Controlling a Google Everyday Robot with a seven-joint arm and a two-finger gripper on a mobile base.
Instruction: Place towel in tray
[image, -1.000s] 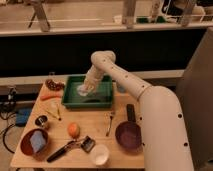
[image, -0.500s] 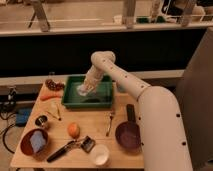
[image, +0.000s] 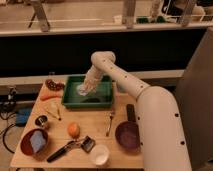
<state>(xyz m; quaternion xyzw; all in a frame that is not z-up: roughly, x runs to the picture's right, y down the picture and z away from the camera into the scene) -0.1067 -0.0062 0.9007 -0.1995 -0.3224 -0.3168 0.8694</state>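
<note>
The green tray (image: 106, 101) sits at the back middle of the wooden table. Inside its left half is the pale towel (image: 82, 90), a small light patch over the tray floor. My gripper (image: 87, 85) reaches down into the tray from the right and is right at the towel. From here I cannot make out whether the towel rests on the tray floor or hangs just above it.
In front of the tray are a fork (image: 110, 123), an orange (image: 73, 130), a black brush (image: 70, 147), a white cup (image: 100, 154) and a purple pan (image: 128, 135). A brown bowl (image: 33, 142) stands front left. A carrot (image: 50, 96) and a bunch of red grapes (image: 54, 84) lie left of the tray.
</note>
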